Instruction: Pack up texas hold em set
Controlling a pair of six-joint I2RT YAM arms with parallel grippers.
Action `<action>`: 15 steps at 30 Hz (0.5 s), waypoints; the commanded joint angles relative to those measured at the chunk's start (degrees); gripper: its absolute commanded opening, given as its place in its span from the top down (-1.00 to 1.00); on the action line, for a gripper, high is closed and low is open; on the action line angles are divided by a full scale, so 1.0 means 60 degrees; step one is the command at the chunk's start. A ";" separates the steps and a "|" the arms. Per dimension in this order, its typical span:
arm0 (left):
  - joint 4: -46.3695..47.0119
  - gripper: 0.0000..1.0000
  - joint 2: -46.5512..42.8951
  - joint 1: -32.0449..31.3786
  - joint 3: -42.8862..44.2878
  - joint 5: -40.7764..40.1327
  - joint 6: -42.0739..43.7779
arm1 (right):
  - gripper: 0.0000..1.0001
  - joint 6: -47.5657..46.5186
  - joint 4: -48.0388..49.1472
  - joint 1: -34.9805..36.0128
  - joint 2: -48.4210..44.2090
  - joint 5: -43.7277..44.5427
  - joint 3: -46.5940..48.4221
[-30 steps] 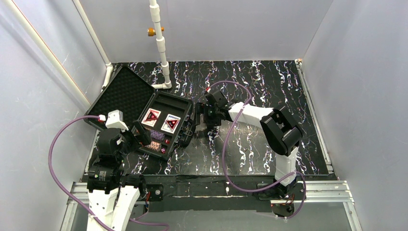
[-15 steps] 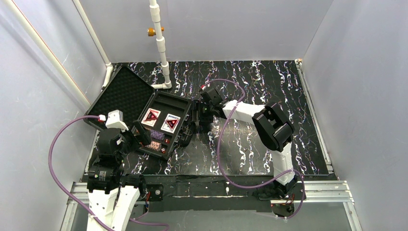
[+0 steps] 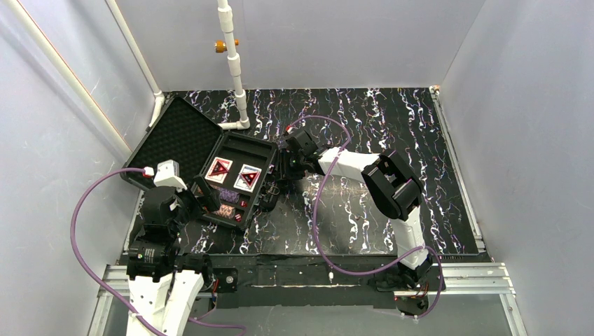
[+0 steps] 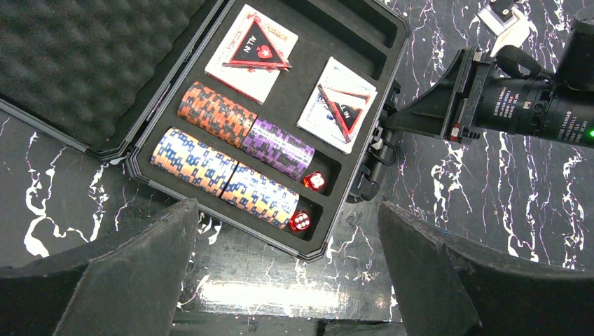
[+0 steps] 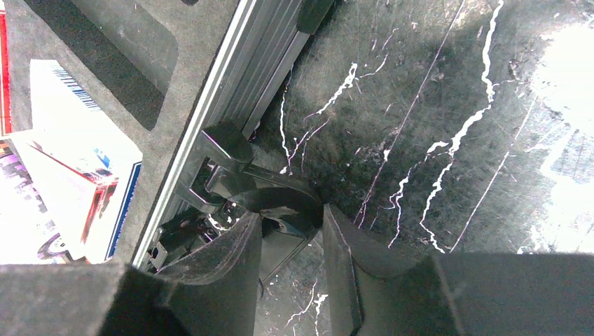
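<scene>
The black case [image 3: 246, 139] lies open at the left, its foam-lined lid [image 3: 178, 136] laid back. Inside are two card decks [image 4: 253, 52] [image 4: 337, 105], each with a red triangle on top. Beside them lie rows of chips [image 4: 210, 112] [image 4: 263, 192] and two red dice [image 4: 314, 181]. My right gripper [image 5: 291, 213] is at the case's front side, its fingers pressed on either side of the black handle [image 5: 280, 199]. My left gripper [image 4: 286, 206] hovers wide open above the case's near corner, holding nothing.
A white pipe [image 3: 235, 70] runs down the back wall to the table just behind the case. Grey walls close in the black marbled table [image 3: 392, 140] on three sides. The right arm's purple cable [image 3: 319, 210] loops over the table's middle.
My right arm has reached left to the case's front, and its jaws have narrowed from wide open onto the handle. The left arm has stayed still.
</scene>
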 commanded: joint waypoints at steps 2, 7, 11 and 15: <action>-0.0066 -0.99 0.0035 0.0053 0.0017 0.0026 0.0071 | 0.58 -0.0214 -0.0737 0.0185 0.0085 0.0578 -0.0459; -0.0066 -0.99 0.0058 0.0055 0.0017 0.0026 0.0071 | 0.89 -0.0260 -0.0882 0.0185 -0.0404 0.0700 -0.0902; -0.0059 -0.99 0.0072 0.0055 0.0003 0.0026 0.0064 | 0.97 -0.0322 -0.0957 0.0185 -0.0866 0.0744 -0.1408; -0.0066 -0.99 0.0065 0.0048 0.0002 -0.0002 0.0049 | 0.97 -0.0497 -0.1195 0.0171 -0.1309 0.0939 -0.1776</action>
